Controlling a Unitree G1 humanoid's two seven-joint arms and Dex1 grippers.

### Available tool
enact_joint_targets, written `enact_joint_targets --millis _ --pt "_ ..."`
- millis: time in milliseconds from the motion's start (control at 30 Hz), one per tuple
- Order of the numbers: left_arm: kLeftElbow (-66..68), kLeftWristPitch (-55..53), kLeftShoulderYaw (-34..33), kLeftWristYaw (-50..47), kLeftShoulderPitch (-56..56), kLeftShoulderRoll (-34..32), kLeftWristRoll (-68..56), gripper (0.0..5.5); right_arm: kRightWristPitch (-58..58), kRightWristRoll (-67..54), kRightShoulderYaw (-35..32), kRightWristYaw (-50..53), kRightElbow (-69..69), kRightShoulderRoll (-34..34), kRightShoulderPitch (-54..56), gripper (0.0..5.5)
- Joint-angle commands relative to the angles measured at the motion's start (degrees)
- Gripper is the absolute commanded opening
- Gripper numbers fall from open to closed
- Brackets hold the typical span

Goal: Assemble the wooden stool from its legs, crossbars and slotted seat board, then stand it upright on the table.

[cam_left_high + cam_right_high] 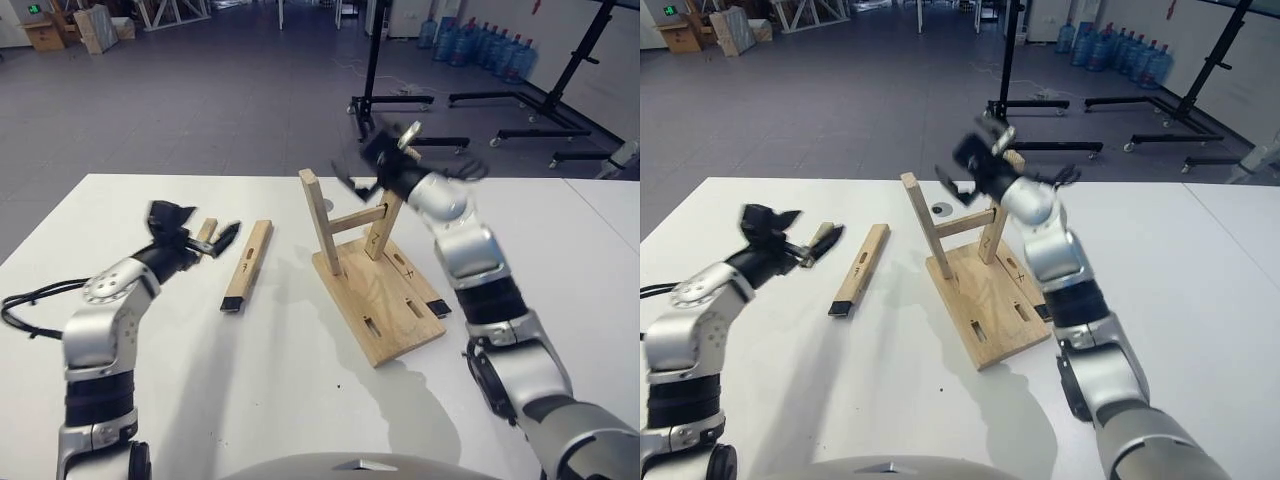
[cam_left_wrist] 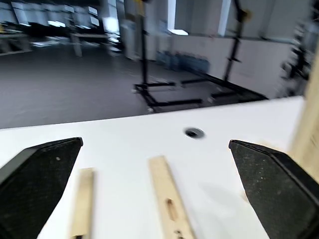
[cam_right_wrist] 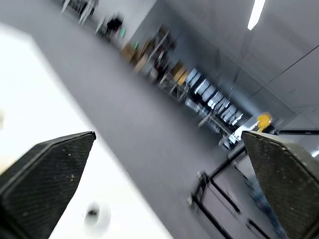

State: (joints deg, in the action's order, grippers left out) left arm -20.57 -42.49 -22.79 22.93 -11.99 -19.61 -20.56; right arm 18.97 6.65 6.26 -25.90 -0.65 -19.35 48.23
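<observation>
Left eye view blurs the right pincer (image 3: 169,134) by the top of one leg (image 1: 383,228); it gapes wide, holding nothing. The left pincer (image 2: 155,144), also spread wide, half hides one loose stick (image 1: 206,232). On the desk (image 1: 250,400) lies one seat board (image 1: 385,312) with two legs and one crossbar (image 1: 356,220) standing in it, beside three loose sticks (image 1: 246,265).

Loose leg (image 1: 247,265) on table (image 1: 250,400), left of seat board (image 1: 392,328)
</observation>
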Motion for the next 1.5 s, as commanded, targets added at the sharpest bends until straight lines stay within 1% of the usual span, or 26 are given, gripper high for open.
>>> enact_joint_targets --millis 33,100,167,267,333,400,500,533,567,667,733,867,900,1067,1400,1500 --pt "-1.56 -5.32 -1.33 -7.74 0.48 0.15 1.65 5.39 6.75 -2.9 -4.81 -0.31 3.74 -2.06 4.34 5.4" --pt "4.6 -2.08 1.4 -6.87 -0.42 -1.96 3.86 5.39 9.32 -3.95 -6.95 0.56 4.73 -2.57 4.98 5.4" --pt "18.11 6.71 4.85 -3.49 -4.04 -3.82 6.77 5.39 13.03 -7.25 -10.23 1.94 5.76 -1.05 5.01 5.4" --pt "41.7 20.88 7.87 -0.13 -11.08 -5.64 10.94 5.39 16.43 -10.79 -12.22 3.31 6.76 0.76 5.1 5.4" --pt "54.63 28.37 7.73 1.57 -14.9 -6.83 11.85 5.39 17.51 -12.22 -12.51 3.94 6.95 1.67 5.72 5.4" --pt "64.71 33.92 7.5 2.7 -17.32 -7.51 12.18 5.39 18.58 -13.19 -13.22 5.09 7.39 2.26 6.4 5.4" --pt "74.44 39.66 7.49 3.48 -18.78 -7.73 12.38 5.39 18.99 -14.02 -13.88 6.44 6.68 2.43 6.94 5.4" --pt "77.01 40.99 7.07 3.5 -19.39 -7.63 12.08 5.21 19.09 -14.28 -13.86 6.65 6.46 2.37 6.94 5.4" --pt "79.63 42.49 6.97 3.35 -20.06 -7.45 12.17 5.17 19.19 -14.52 -13.8 6.89 6.27 2.33 6.89 5.4" --pt "84.87 46.08 7.46 3.64 -22.15 -6.31 12.51 4.6 19.57 -15.15 -13.54 7.57 6.37 2.35 6.64 5.4" --pt "86.76 47.66 8.3 3.9 -23.4 -5.42 13.08 4.37 19.57 -15.5 -13.24 7.82 6.27 2.31 6.56 5.4" --pt "89.8 49.53 9.94 3.53 -25.16 -4.51 14.58 3.76 19.6 -16.02 -12.66 7.96 5.93 2.32 6.59 5.4" --pt "90.46 49.8 10.24 3.34 -25.36 -4.48 14.97 3.53 19.62 -16.18 -12.49 7.97 5.89 2.33 6.61 5.4" --pt "92.92 50.23 10.82 2.36 -24.93 -4.61 16.11 2.9 20.13 -16.89 -12.13 8.07 6.07 2.67 6.41 5.4" --pt "94.5 49.98 12.56 -0.7 -24.77 -3.63 18.19 1.28 21.42 -18.48 -11.58 9.04 6.84 3.32 5.93 5.4" --pt "94.63 50.21 13.11 -1.32 -24.72 -3.54 18.74 1.28 22.03 -18.62 -11.67 9.32 6.96 3.42 5.38 5.4"
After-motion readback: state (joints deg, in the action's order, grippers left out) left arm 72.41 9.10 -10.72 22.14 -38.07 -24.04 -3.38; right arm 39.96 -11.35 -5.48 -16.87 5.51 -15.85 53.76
